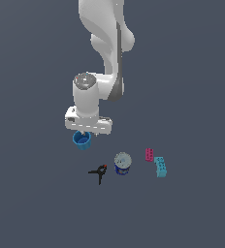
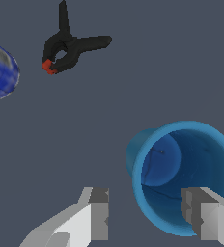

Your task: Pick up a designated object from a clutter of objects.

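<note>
the blue cup point(image 2: 181, 169) looks like smooth plastic with a soft sheen inside. near it, the black clamp point(image 2: 68, 48) is matt with a red tip. the can point(image 1: 122, 163) has a dull silvery metal top. the desk point(image 1: 192, 213) is flat, matt grey. the end effector point(image 2: 147, 219) fingers point(image 2: 97, 217) look matt grey-white.

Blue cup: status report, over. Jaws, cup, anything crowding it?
Gripper open, jaws straddling the cup's rim wall. Blue cup upright, not gripped. Clamp and can stand apart from it; nothing in the way.
</note>
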Tool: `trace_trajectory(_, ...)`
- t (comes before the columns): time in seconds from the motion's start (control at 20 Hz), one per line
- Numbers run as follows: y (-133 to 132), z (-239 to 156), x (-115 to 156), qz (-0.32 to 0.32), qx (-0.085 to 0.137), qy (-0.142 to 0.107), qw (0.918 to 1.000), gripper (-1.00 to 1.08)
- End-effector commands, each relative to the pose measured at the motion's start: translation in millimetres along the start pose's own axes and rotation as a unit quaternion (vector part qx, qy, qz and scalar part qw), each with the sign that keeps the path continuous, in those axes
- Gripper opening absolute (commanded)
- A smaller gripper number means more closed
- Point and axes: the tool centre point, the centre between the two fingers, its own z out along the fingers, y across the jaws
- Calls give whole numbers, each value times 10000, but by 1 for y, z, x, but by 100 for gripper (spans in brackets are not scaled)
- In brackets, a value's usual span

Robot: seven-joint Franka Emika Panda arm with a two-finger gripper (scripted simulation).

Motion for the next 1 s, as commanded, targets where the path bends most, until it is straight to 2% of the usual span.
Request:
trace_trajectory(0.0,0,4,0,0,0,-2,10000,28)
trace_trajectory(0.5,0,28,-1,0,-1,2,10000,28)
trace_trajectory(0.55,0,28,-1,0,-1,2,10000,-100)
trace_trajectory(0.95,0,28,-1,0,-1,2,10000,-100)
